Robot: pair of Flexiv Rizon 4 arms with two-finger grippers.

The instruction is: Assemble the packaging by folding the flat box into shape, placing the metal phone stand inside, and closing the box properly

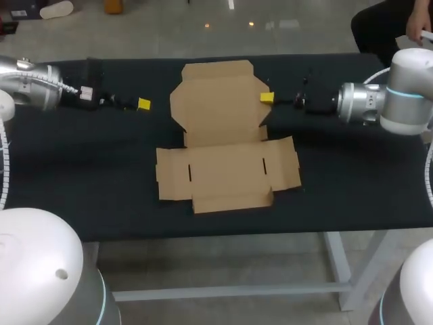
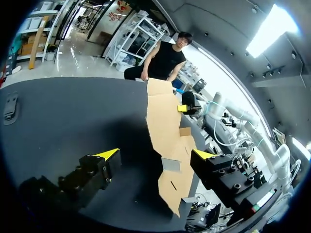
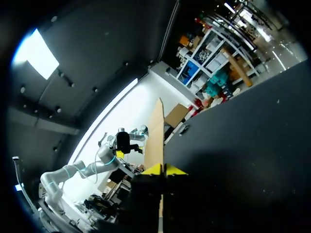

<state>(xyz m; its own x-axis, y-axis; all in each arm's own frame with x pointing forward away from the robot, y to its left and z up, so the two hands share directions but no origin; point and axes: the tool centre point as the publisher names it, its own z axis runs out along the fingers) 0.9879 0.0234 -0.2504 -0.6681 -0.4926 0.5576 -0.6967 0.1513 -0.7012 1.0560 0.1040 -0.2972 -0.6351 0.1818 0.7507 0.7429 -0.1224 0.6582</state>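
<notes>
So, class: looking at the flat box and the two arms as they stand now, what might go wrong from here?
1. The right arm has its jaws shut on only the side edge of the flat box; a pull there might crease the flap or slip off.
2. The left arm is beside the box, jaws open and apart from it, so nothing pins the sheet. It may slide across the table rather than fold.

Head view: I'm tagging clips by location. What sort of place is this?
Likely a robotics lab bench: left arm and right arm flank a black table holding a flat cardboard box.
</notes>
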